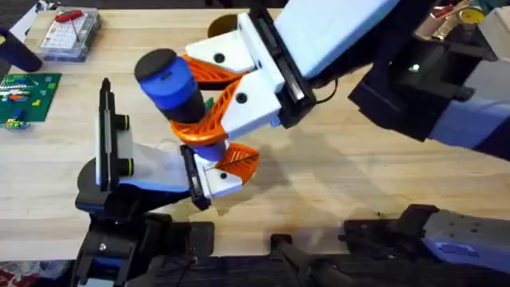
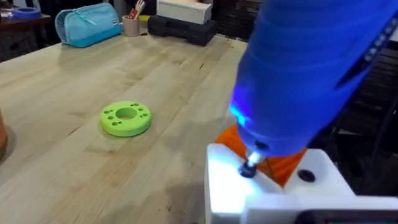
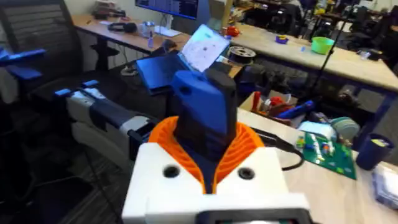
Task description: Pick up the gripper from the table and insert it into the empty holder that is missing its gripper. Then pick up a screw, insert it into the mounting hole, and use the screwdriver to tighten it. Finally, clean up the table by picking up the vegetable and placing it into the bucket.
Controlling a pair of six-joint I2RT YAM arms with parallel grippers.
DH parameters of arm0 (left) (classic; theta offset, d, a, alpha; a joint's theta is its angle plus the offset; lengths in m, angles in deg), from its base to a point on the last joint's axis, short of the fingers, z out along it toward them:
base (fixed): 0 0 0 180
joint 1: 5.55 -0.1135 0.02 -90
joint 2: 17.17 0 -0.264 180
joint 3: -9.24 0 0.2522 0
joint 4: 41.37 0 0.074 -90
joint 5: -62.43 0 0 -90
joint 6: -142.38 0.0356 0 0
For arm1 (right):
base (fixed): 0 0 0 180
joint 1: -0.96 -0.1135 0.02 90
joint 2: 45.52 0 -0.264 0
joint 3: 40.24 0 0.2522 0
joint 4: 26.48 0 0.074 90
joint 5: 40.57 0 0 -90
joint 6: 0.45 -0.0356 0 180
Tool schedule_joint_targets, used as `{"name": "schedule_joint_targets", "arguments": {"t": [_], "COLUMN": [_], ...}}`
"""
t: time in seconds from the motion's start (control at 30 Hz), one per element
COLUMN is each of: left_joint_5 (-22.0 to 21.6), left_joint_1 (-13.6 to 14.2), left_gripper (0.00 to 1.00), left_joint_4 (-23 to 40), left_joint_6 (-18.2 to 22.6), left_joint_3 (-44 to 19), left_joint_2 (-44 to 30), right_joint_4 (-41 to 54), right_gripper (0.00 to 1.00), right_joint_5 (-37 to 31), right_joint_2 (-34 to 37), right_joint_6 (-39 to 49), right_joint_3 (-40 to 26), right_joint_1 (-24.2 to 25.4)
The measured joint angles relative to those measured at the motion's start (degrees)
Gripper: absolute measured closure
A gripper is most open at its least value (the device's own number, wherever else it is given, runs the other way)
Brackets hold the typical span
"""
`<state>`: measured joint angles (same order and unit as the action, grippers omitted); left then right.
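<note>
The blue screwdriver (image 1: 166,80) stands tilted over the table's middle, black cap up. My right gripper (image 1: 201,94) reaches in from the upper right and is shut on it, orange pads (image 3: 249,144) on both sides of the blue body (image 3: 202,112). Its lit bit sits on a screw (image 2: 249,168) in the white finger block (image 2: 249,196) of my left gripper (image 1: 225,165), which lies right under the screwdriver's lower end. The orange-tan bucket (image 1: 221,24) peeks out behind the right arm. A small green patch (image 1: 209,103) shows under the right fingers; I cannot tell what it is.
A lime-green disc with holes (image 2: 126,118) lies on the bare wood. A green circuit board (image 1: 24,96) and a clear plastic box (image 1: 68,33) sit at the far left. A blue pouch (image 2: 87,25) lies at the table's far edge.
</note>
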<state>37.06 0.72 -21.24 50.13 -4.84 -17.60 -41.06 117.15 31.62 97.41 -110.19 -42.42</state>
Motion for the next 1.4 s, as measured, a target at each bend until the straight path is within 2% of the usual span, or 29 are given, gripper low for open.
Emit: {"name": "schedule_joint_targets", "arguments": {"t": [0.3,0.87,1.17,1.4], "left_joint_5": [-0.1,0.1,0.9,2.0], "left_joint_1": [0.0,0.0,0.2,0.2], "left_gripper": [0.986,0.986,0.986,0.986], "left_joint_4": [0.0,0.0,0.1,0.3], "left_joint_6": [-0.5,-1.4,-1.0,0.2], "left_joint_3": [0.0,0.0,0.0,0.0], "left_joint_2": [-0.4,-0.4,-0.4,-0.4], "right_joint_4": [-9.1,-16.3,-18.4,-18.7], "right_gripper": [0.960,0.961,0.961,0.961], "right_joint_5": [-3.8,-5.9,-6.8,-7.8], "right_joint_2": [-0.5,-1.2,-5.9,-5.9], "right_joint_6": [-6.0,-15.4,-15.8,-13.8], "right_joint_3": [4.1,7.8,12.8,12.9], "right_joint_1": [0.4,3.7,3.7,0.4]}}
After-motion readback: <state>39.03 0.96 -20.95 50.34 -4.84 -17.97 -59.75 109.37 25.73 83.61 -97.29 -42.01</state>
